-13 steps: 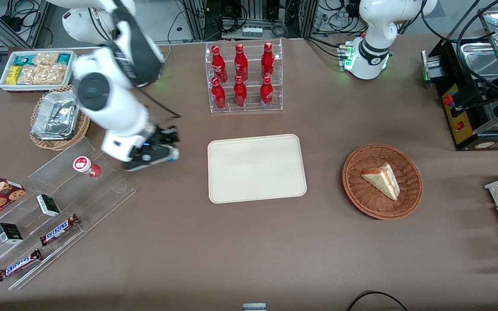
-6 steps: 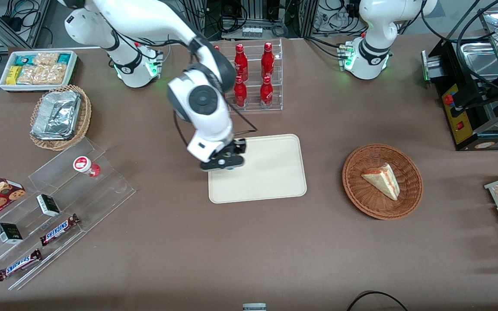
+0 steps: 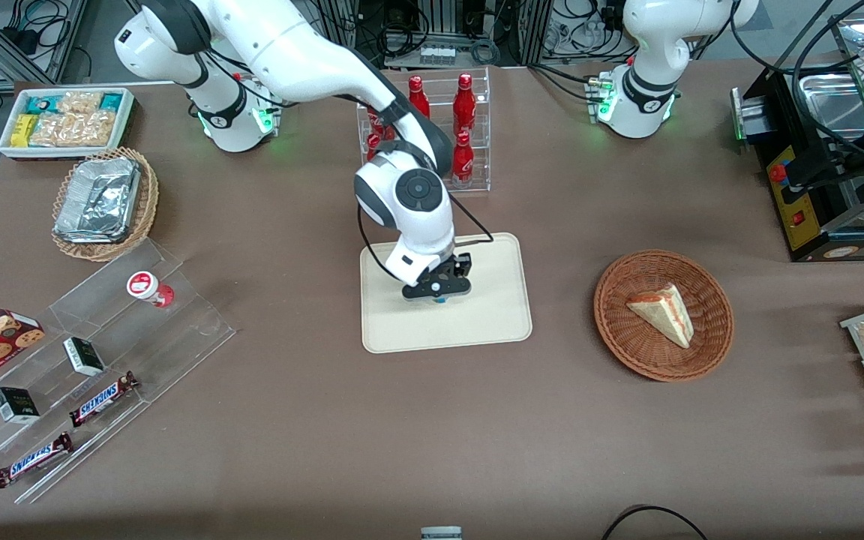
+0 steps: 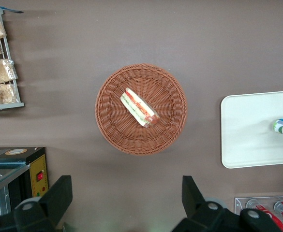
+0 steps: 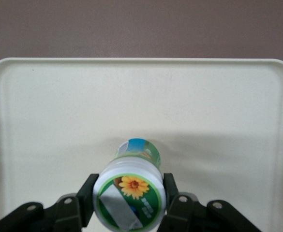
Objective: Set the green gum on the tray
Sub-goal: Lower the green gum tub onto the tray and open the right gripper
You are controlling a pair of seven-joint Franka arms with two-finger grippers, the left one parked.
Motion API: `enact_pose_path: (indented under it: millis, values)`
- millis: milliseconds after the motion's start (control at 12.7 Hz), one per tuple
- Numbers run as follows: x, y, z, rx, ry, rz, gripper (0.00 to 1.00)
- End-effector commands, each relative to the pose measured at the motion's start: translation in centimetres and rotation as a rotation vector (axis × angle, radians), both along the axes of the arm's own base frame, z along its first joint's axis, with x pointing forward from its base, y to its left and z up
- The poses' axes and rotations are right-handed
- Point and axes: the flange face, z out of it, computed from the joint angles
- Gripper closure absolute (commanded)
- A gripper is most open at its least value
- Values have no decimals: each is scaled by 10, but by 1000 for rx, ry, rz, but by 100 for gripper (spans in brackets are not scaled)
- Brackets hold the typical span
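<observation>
Clamping the small cylindrical green gum [image 5: 130, 193] by its white lid, the gripper [image 3: 438, 289] is hovering over the smooth cream tray [image 3: 492, 322].

Sandwich [image 3: 661, 313] seen in wicker basket [image 3: 713, 341], frame centre-right. Cola bottles [image 3: 464, 127] racked at top centre. Snickers bars [image 3: 103, 398] lower left.

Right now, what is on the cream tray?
Over the tray the gripper holds the green gum, its fingers shut on the lid. The tray is otherwise bare. Whether the bottle's base touches it is hidden.
</observation>
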Motion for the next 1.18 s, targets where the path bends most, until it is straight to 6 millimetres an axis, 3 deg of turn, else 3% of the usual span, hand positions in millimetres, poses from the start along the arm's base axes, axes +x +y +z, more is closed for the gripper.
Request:
enact_pose_path:
  millis: [0,158,789,868,947,1026,1105]
  values:
    - [7,5,-13,1,0,-12,100]
    - [-2,14,-10,6,-1,-5,100]
    - [-2,11,-16,-2,6,-2,100]
    - [-3,11,-18,13,25,-21,78]
    - [-3,12,-18,38,45,-42,27]
    - [-4,12,-17,43,50,-45,2]
    - [-3,12,-15,45,47,-44,1]
